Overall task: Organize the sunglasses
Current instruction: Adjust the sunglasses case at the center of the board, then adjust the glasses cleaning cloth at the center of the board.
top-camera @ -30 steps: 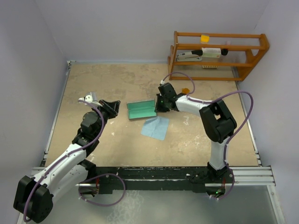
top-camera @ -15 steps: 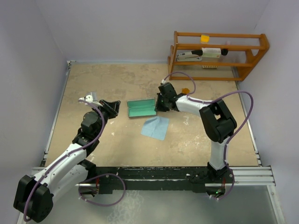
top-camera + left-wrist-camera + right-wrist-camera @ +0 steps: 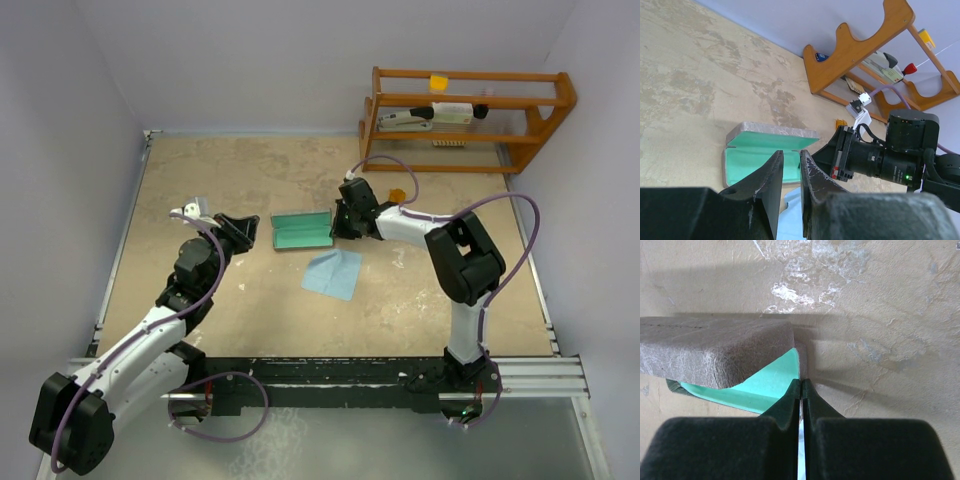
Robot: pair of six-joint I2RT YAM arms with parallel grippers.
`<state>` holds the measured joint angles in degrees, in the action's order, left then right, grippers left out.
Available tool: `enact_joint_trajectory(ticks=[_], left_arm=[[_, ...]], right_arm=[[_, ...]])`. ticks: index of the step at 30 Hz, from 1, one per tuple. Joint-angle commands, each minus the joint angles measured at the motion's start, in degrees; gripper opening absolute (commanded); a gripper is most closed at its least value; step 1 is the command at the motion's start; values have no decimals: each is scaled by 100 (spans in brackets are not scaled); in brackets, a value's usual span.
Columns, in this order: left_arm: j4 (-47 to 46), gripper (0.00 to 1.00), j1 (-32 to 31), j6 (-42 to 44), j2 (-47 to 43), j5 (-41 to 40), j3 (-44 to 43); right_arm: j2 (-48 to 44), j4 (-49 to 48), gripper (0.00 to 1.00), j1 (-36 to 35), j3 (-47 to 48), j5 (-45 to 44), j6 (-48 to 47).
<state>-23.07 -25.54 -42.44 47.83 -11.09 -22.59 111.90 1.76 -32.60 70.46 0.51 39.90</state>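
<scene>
Left gripper, top view: the left gripper [image 3: 243,231] sits just beside the left end of the grey case [image 3: 303,234]. It points at the case and holds nothing.
Right gripper, top view: the right gripper [image 3: 338,224] is at the case's right end, its fingers pressed together.
Case, top view: it lies open on the table [image 3: 230,180] with its green lining facing up.
Sunglasses, top view: the sunglasses [image 3: 397,193] show as a small orange shape on the table. They lie right of the case and farther back, beyond the right gripper and apart from the case.
Cloth, top view: the light blue cloth [image 3: 333,273] lies just in front of the case's right half.
Rack, top view: the wooden rack [image 3: 470,120] stands well behind the case, to its right.
Left gripper, left wrist view: its fingers [image 3: 771,175] stand a narrow slit apart with nothing between them, aimed at the case's lining.
Sunglasses, left wrist view: they are an orange speck [image 3: 840,123] past the case's far end, too small for detail.
Right gripper, right wrist view: the jaws are closed tight, with the tips at a corner of the case where the green lining meets the grey shell [image 3: 715,347]. Whether they touch it cannot be told.
</scene>
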Motion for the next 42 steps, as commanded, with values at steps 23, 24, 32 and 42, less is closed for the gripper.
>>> enact_joint_trajectory(ticks=[23, 24, 32, 42], left_arm=[[268, 21, -24, -209, 259, 129, -94], [268, 21, -41, -219, 261, 125, -59], [385, 21, -349, -255, 345, 36, 97], [337, 21, -833, -208, 1013, -9, 61]], right_arm=[[-2150, 326, 26, -149, -1005, -503, -795], [-2312, 344, 26, -192, -1180, -515, -812], [-3104, 336, 24, -470, -2539, -466, -749], [-2786, 95, 25, -480, -2676, -389, -741]])
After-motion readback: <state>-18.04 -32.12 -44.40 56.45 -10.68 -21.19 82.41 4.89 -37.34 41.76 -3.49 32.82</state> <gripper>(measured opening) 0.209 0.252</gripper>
